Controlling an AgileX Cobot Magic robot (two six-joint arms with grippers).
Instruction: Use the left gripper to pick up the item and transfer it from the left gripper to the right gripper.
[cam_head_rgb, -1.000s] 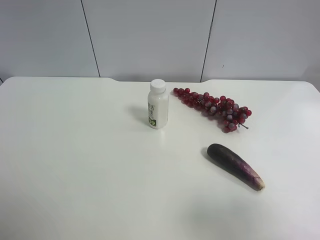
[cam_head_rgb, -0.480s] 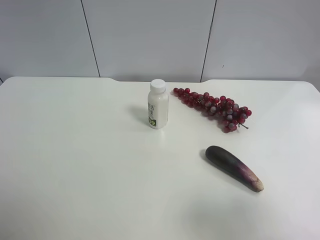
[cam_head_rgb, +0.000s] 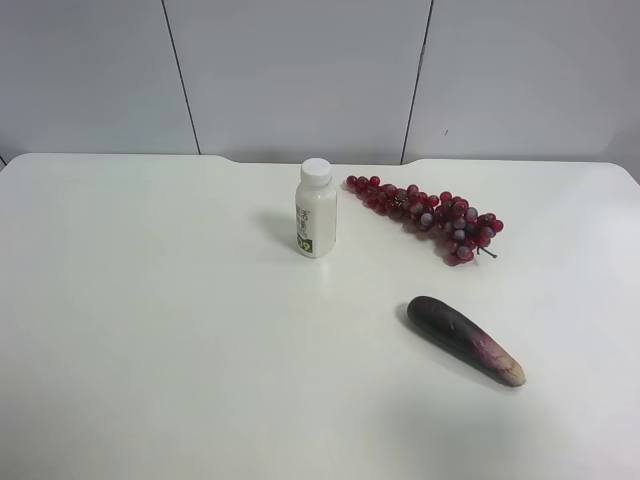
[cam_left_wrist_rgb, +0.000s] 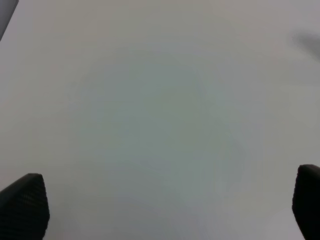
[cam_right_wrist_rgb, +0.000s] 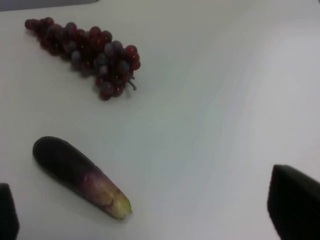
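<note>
The dark purple eggplant (cam_head_rgb: 465, 340) lies on the white table (cam_head_rgb: 150, 320) at the exterior high view's right, with its pale tip pointing to the front right. It also shows in the right wrist view (cam_right_wrist_rgb: 75, 172). My right gripper (cam_right_wrist_rgb: 150, 217) is open and empty above the table. One dark fingertip (cam_right_wrist_rgb: 295, 202) shows at each side of that view, and the eggplant lies ahead of them, apart from both. My left gripper (cam_left_wrist_rgb: 165, 207) is open and empty over bare table. Neither arm shows in the exterior high view.
A white bottle (cam_head_rgb: 316, 209) stands upright near the table's middle back. A red grape bunch (cam_head_rgb: 430, 212) lies to its right, behind the eggplant, and also shows in the right wrist view (cam_right_wrist_rgb: 87, 47). A grey panelled wall stands behind the table.
The eggplant has shifted a little toward the exterior high view's left and front. The bottle and the grapes have not moved.
</note>
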